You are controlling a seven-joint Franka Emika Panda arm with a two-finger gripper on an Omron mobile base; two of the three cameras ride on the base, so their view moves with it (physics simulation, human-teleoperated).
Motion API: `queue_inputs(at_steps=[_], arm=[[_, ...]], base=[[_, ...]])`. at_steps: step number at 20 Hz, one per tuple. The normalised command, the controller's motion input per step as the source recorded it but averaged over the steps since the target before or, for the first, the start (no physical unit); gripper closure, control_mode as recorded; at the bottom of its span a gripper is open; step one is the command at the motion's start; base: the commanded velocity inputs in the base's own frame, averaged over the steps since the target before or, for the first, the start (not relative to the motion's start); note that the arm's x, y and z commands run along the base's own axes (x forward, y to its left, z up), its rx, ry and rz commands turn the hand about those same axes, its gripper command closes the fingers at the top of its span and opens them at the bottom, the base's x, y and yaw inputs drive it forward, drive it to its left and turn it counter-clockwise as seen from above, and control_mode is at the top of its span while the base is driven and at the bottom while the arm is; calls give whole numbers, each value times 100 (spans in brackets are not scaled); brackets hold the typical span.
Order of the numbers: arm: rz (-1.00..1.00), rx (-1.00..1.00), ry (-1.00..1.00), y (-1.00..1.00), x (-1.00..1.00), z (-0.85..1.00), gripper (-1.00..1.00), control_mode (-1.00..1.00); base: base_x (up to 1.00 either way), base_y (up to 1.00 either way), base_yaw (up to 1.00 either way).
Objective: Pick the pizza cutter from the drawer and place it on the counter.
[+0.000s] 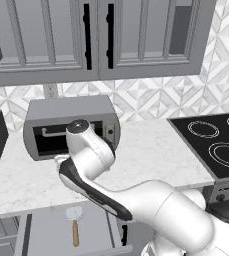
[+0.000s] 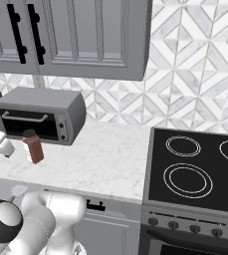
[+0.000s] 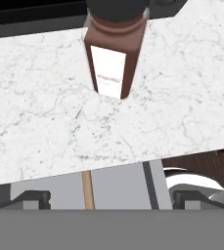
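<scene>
**Now the arm must reach down for the pizza cutter**

Right now the gripper [image 3: 108,197] is wide open and holds nothing. In the hand view its two dark tips stand far apart near the bottom, over the open drawer.

The pizza cutter [image 1: 74,223] lies flat in the open drawer [image 1: 41,235], below the counter edge. Its round wheel points toward the counter and its tan handle points toward the robot. In the hand view, a thin strip of the handle [image 3: 87,190] shows just under the counter edge, a little to one side of the middle between the tips.

A brown bottle [image 3: 111,61] stands on the counter just past the edge, in front of the toaster oven [image 1: 71,127]. It is not the thing to pick.

To do this step well, the hand should likely come back a bit, away from the bottle, and go down into the drawer. It should line up so one tip sits on each side of the slim handle. It is best to grab the handle near its middle, not the wheel, and stay clear of the counter edge on the way down. Only then should it close.
</scene>
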Motion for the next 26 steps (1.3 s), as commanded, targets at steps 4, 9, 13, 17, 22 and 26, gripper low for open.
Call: queue_inputs(at_steps=[4,9,13,17,22,26], arm=[[0,0,5,13,-8,-30,-100,-100],[0,0,4,18,-35,-41,-100,-100],[0,0,10,28,-53,-54,-100,-100],[0,2,7,25,-68,-54,-100,-100],[1,7,7,11,-41,-40,-100,-100],[3,6,14,14,-1,-30,-100,-100]], base=[[0,0,0],[0,0,0],[0,0,0],[0,0,0],[0,0,0],[0,0,0]])
